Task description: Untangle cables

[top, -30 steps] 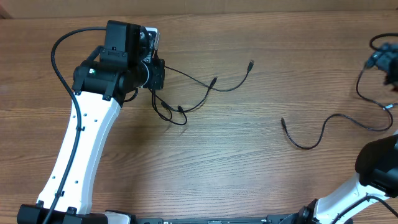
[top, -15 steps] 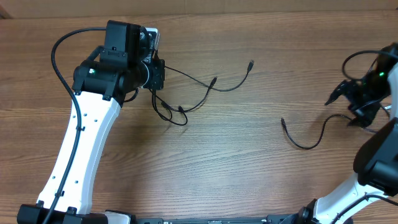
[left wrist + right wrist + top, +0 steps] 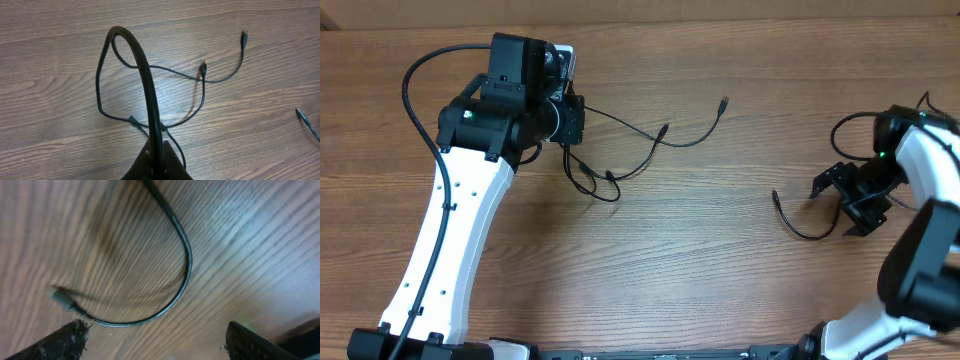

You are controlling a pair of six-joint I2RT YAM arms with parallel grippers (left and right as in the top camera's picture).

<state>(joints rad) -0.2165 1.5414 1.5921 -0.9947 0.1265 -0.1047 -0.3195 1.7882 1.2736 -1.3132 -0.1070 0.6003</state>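
The cables (image 3: 620, 170) lie left of centre as a loose tangle, with strands ending in plug tips (image 3: 723, 102). My left gripper (image 3: 570, 138) is shut on a loop of this tangle. In the left wrist view the held cable (image 3: 145, 70) arches up from the gripper (image 3: 159, 162), and thin strands (image 3: 202, 95) trail away over the wood. A separate cable (image 3: 800, 230) curves alone on the right. My right gripper (image 3: 842, 203) hovers over it, open. In the right wrist view this cable (image 3: 187, 265) and its plug (image 3: 60, 296) lie ahead of the open gripper (image 3: 155, 345), nothing between the fingers (image 3: 65, 340).
The wooden table (image 3: 720, 290) carries only the cables and arms. The white left arm (image 3: 460, 230) crosses the left side, and the right arm (image 3: 930, 250) reaches in from the bottom right. The table's far edge (image 3: 720, 20) runs along the top.
My right arm has swung in from the far right edge toward the lone cable, its gripper staying open. The left arm and its tangle have not moved.
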